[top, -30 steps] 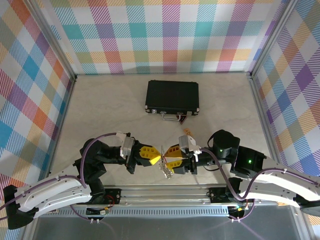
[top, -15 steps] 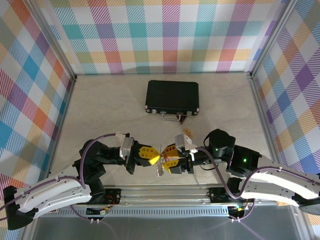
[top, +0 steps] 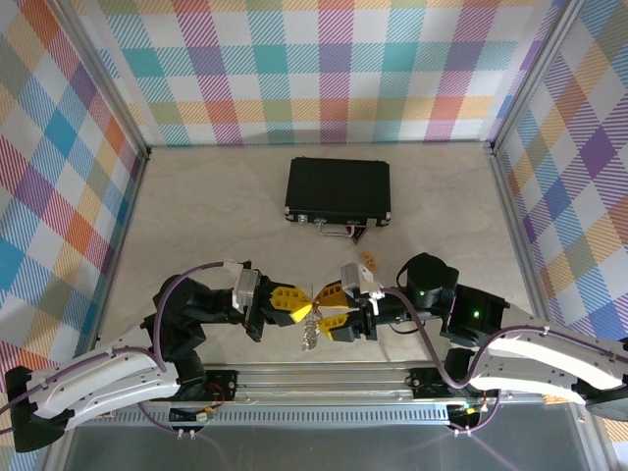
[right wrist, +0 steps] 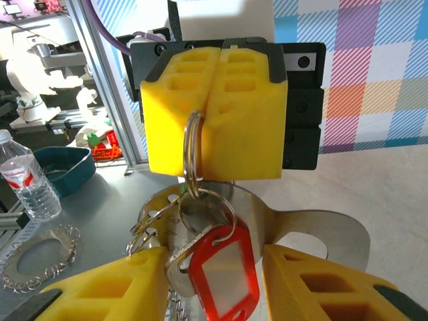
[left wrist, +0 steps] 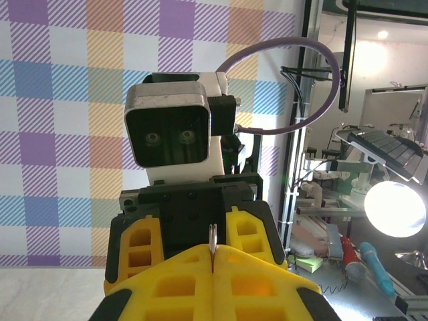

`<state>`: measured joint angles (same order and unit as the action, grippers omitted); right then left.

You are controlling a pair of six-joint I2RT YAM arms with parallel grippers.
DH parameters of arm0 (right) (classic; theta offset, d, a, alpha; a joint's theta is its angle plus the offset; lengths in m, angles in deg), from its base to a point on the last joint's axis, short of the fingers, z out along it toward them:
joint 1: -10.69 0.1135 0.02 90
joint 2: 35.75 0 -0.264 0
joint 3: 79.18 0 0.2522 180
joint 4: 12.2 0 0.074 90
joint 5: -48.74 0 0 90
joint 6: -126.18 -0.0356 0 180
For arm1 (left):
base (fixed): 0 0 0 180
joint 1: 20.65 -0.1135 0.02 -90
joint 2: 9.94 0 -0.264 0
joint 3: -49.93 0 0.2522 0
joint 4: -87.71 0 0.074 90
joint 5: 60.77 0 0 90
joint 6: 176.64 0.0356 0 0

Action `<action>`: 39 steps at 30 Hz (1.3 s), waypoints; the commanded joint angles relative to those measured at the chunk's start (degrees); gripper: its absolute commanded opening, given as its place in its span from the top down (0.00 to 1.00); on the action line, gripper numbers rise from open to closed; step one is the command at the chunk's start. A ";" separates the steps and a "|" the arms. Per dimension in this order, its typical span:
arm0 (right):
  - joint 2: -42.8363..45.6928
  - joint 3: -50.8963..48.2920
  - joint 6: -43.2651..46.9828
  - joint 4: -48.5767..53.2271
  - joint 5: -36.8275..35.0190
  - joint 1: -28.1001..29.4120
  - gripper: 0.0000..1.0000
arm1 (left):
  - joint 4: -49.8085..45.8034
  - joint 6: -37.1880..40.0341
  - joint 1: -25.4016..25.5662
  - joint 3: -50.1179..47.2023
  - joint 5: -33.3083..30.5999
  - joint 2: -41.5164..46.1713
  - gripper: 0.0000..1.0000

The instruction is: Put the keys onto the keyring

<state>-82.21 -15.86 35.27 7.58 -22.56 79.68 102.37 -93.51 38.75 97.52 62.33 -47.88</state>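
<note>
Nearest me, the two hands hung tip to tip in the air just beyond the arm bases. The left hand [right wrist: 215, 114] was clenched on a thin split ring [right wrist: 192, 155], its pads [right wrist: 180, 114] pressed flat together and the ring standing edge-on out of the seam. Straight below that grip dangled the key [right wrist: 224, 267], red tag downward, its long axis close to vertical. Just behind it sat the flat keyring [right wrist: 307, 224], broadside to the right hand.

The right hand [top: 330, 312] was released, its fingers [right wrist: 100, 291] spread to either side of the red tag, so the key lay between them and a little below the left hand's tips. The metal overlapped too closely for me to tell whether the split ring already ran through the keyring or merely rested against it.

The right hand looked the better placed to act, as the key lay directly ahead of it. Closing there would likely catch the tag by its narrow edges.

Beyond both hands, a small yellow-orange tag [top: 368, 259] lay on the worktop [top: 196, 216]. The black case [top: 339, 189] was farther off, well apart.
</note>
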 commanded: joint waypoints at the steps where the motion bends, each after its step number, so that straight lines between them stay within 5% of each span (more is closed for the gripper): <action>1: 0.18 -0.52 -0.75 -2.32 -0.01 0.28 0.63 | 1.60 -0.07 0.13 -0.69 -1.35 1.53 1.00; 17: 0.06 0.79 0.77 0.25 -1.47 0.27 0.98 | -3.70 2.71 0.11 0.53 -2.58 2.65 1.00; 39: 2.82 2.08 2.84 3.73 -5.28 0.27 1.00 | -18.12 7.73 0.17 4.04 -3.65 3.29 1.00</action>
<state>-80.37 -15.90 37.06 11.64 -26.30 79.73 86.57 -87.26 38.75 99.27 58.90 -45.54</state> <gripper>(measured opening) 0.052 0.060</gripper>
